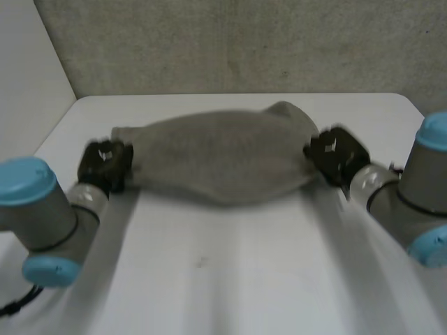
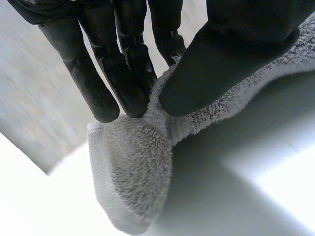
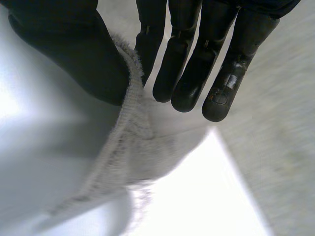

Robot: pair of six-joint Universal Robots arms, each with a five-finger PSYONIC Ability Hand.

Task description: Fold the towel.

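Nothing legible for you to log. Left hand (image 2: 231, 54): small round mark (image 2: 102, 101) pressed into one fingertip, too faint to read. Right hand (image 3: 69, 54): a like mark on one fingertip (image 3: 219, 97), also unreadable. Towel (image 1: 223, 157): no readable tag or print.

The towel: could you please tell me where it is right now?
In the head view the towel spans the far half of the white table, its left end pinched by the left hand and its right end by the right hand.
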